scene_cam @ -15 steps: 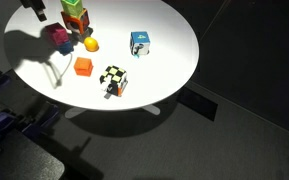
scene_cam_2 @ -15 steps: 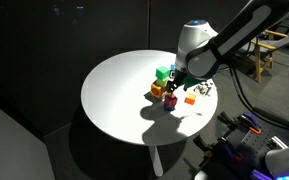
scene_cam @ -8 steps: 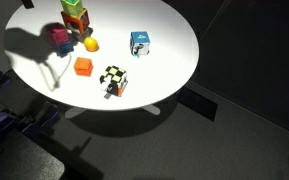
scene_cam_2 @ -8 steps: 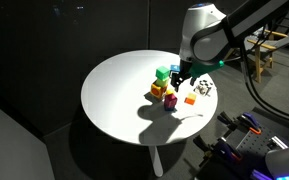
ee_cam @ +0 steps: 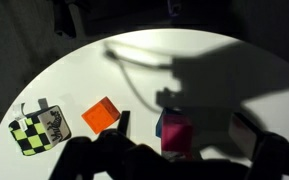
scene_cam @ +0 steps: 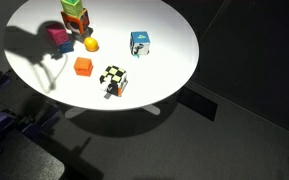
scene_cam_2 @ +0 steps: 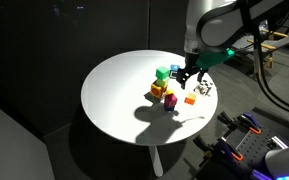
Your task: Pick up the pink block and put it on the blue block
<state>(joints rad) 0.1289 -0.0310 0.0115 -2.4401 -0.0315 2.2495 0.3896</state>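
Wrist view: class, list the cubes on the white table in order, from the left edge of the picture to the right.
checkered cube → orange cube → pink block

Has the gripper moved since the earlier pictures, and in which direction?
Yes. In an exterior view the gripper has risen and drifted to the right, away from the green block, which stayed in place.
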